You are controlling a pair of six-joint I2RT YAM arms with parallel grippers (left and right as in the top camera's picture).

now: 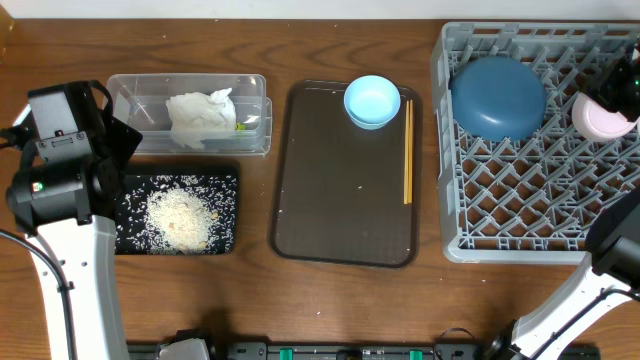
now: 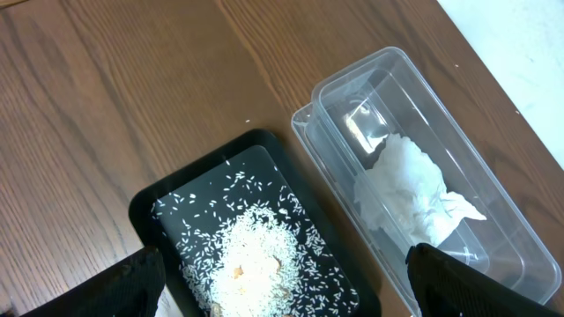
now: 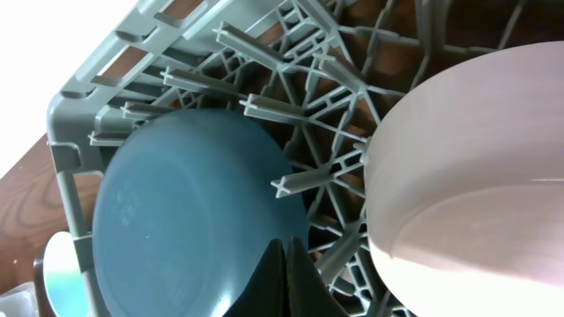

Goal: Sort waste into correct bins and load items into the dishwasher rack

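Note:
My left gripper [image 2: 286,255] is open and empty, above the black tray [image 2: 150,207] that holds the white rice [image 2: 256,255]. The tray [image 1: 228,185] and rice [image 1: 180,215] lie at the left in the overhead view. Behind it, the clear tub [image 1: 130,95] holds the crumpled napkin [image 1: 200,118], with a small greenish scrap [image 1: 240,125] beside it. The grey rack [image 1: 445,150] at the right holds the upturned dark-blue bowl [image 1: 497,97] and the white-pinkish bowl [image 1: 600,120]. My right gripper [image 3: 286,255] is shut and empty between the two bowls [image 3: 185,211] [image 3: 467,176].
The dark brown serving tray [image 1: 340,200] lies in the middle. The small light-blue bowl [image 1: 372,100] sits at its far edge, and the wooden chopsticks [image 1: 408,150] lie along its right side. The rack's upright pegs [image 3: 291,106] surround my right gripper.

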